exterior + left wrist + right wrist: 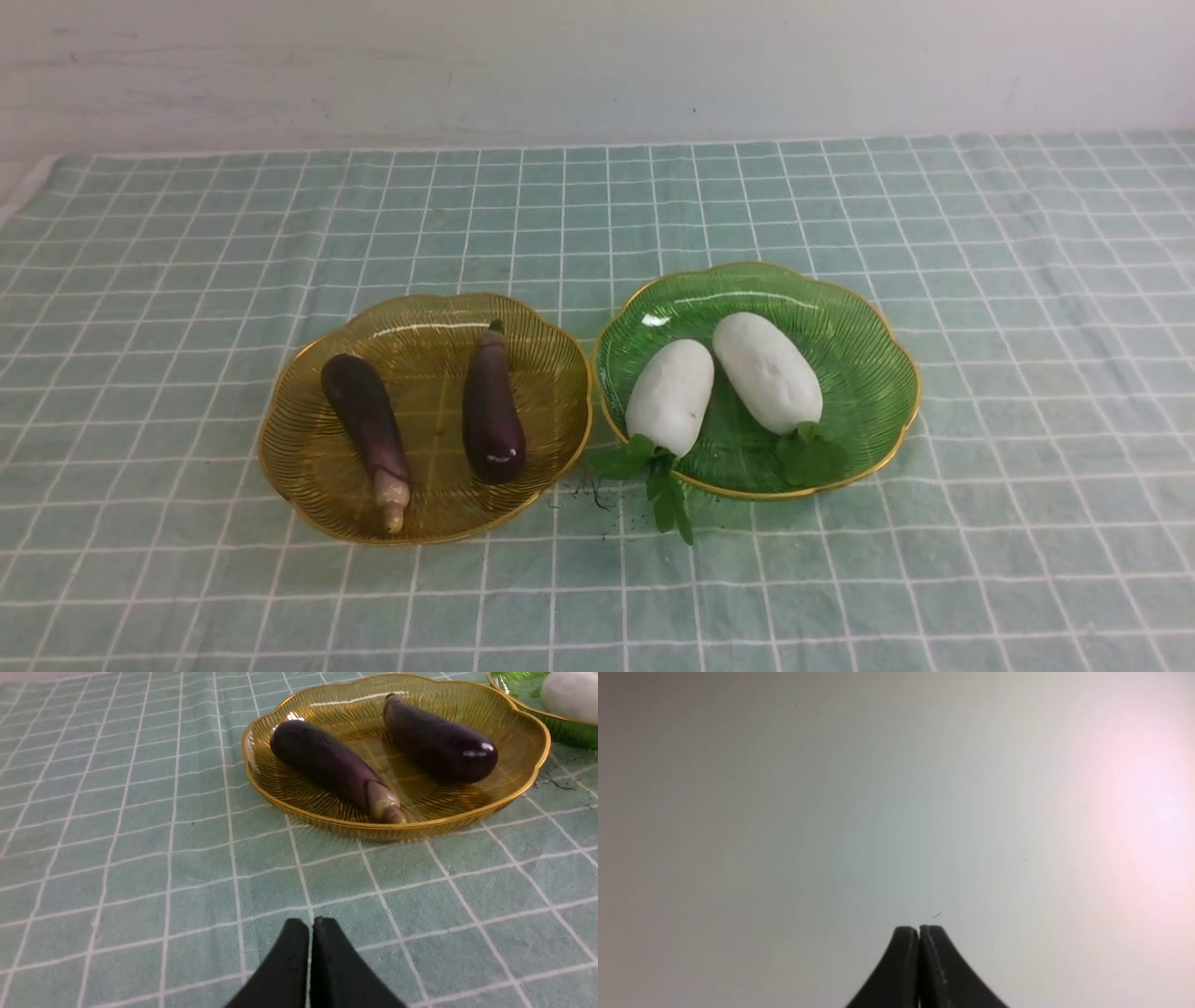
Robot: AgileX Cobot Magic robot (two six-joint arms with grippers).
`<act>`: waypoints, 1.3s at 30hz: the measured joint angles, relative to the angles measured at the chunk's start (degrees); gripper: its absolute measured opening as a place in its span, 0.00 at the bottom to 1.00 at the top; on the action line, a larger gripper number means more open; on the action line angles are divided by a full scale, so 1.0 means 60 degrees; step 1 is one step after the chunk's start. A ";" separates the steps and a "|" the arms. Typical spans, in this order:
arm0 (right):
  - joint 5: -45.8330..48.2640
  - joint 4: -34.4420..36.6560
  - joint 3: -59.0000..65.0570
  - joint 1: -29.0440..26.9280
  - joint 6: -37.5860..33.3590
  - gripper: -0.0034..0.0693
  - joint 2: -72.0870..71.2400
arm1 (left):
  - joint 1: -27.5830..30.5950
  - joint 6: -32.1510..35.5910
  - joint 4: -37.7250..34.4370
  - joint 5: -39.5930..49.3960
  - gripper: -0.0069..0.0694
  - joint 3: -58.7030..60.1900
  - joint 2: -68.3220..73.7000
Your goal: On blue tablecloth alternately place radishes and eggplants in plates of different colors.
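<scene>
Blue tablecloth (pixel 187 280): checked, spread flat over the worktop, carrying everything listed below.

Amber plate (pixel 289 467): left of centre. Holds both eggplants. Left eggplant (pixel 366 411) lies with its pale stem tip at the near rim; right eggplant (pixel 492 406) lies beside it, apart, blunt end toward the near side.

Green plate (pixel 887 411): just right of the amber plate, rims nearly touching. Holds both radishes. Left radish (pixel 670 396) has its leaves spilling over the near rim onto the cloth; right radish (pixel 767 371) lies close beside it, leaves inside the plate.

Left claw (pixel 311 921): jaws pressed together, holding nothing, low over bare cloth on the near side of the amber plate.

Right claw (pixel 919 928): jaws pressed together, holding nothing, facing a blank pale surface; no plate in its view.

Status, as judged: sorting appears complete, one kind per plate.

Handling note: the step in hand looks like parking the arms. Lift each claw straight up and away from the plates before swinging, so nothing clips the light scalloped rims. Mind the overhanging radish leaves; a snag there could drag the radish out.
</scene>
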 joint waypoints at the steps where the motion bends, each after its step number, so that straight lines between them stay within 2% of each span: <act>1: 0.0000 0.0000 0.0000 0.0000 0.0000 0.03 0.0000 | 0.0007 0.0000 0.0000 0.0000 0.08 0.0000 0.0000; 21: 0.0000 0.0000 0.0000 0.0000 -0.0019 0.03 0.0000 | 0.0007 -0.0009 0.0000 0.0000 0.08 0.0000 0.0000; 29: 0.1170 -0.0524 0.0725 -0.0013 -0.1472 0.03 0.0000 | 0.0007 -0.0009 0.0000 0.0000 0.08 0.0000 0.0000; 33: 0.2326 -0.1008 0.2165 -0.0805 -0.1777 0.03 0.0000 | 0.0007 -0.0009 0.0000 0.0000 0.08 0.0000 0.0000; 36: 0.2794 -0.1044 0.3388 -0.1630 -0.1271 0.03 0.0009 | 0.0007 -0.0009 0.0000 0.0000 0.08 0.0000 0.0000; 39: 0.3251 -0.1073 0.3820 -0.1918 -0.0833 0.03 0.0009 | 0.0007 -0.0009 0.0000 0.0000 0.08 0.0000 0.0000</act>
